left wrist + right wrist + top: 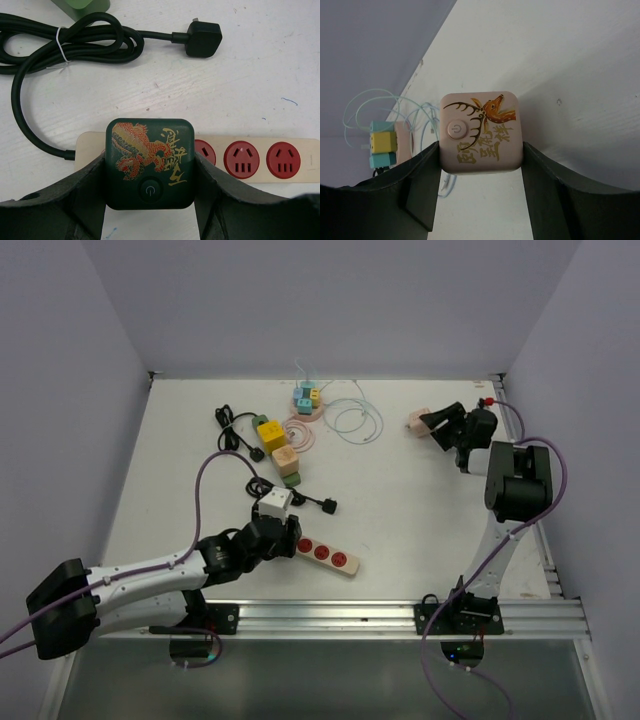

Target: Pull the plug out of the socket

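Observation:
A cream power strip (300,159) with red sockets lies near the table's front, also in the top view (325,553). A dark green square plug (149,162) with a red and gold dragon print is held above its left end. My left gripper (150,172) is shut on this plug, one finger against each side; in the top view the left gripper (272,527) sits over the strip's left end. My right gripper (481,152) is opening around a pink square plug (481,131) with a deer print at the far right (418,421).
A coiled black cable (75,47) ends in a loose black plug (202,37) just beyond the strip. Yellow (269,432), peach (285,458) and green (290,478) cubes stand mid-table. A blue-yellow cube stack (306,400) and light-blue cable (355,418) lie at the back.

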Controlling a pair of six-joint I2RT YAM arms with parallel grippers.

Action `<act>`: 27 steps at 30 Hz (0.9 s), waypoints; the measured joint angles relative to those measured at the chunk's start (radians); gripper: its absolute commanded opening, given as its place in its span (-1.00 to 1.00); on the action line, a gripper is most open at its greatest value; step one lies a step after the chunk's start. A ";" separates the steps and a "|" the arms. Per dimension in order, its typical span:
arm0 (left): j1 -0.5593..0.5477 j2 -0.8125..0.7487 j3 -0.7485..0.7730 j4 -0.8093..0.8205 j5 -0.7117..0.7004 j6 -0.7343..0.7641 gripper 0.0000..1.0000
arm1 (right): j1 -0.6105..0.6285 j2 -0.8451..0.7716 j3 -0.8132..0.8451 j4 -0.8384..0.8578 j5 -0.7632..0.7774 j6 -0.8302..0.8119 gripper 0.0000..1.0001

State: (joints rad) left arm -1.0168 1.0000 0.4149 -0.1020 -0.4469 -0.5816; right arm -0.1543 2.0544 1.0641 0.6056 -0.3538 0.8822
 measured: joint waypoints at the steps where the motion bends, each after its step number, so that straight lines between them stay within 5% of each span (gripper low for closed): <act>1: 0.000 0.001 0.000 0.002 0.000 0.000 -0.46 | -0.002 0.002 0.002 -0.001 -0.005 0.001 0.32; 14: 0.000 0.032 0.018 0.003 -0.001 0.017 -0.46 | -0.070 -0.006 0.042 -0.179 -0.004 -0.024 0.54; 20: 0.000 0.047 0.032 -0.003 -0.002 0.025 -0.45 | -0.076 -0.034 0.035 -0.206 -0.006 -0.036 0.82; 27: 0.000 0.062 0.057 -0.038 0.000 0.025 -0.53 | -0.076 -0.206 0.006 -0.282 -0.050 -0.067 0.92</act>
State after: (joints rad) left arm -1.0168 1.0618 0.4721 -0.1398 -0.4473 -0.5564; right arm -0.2298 1.8481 1.0698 0.3241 -0.4034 0.8154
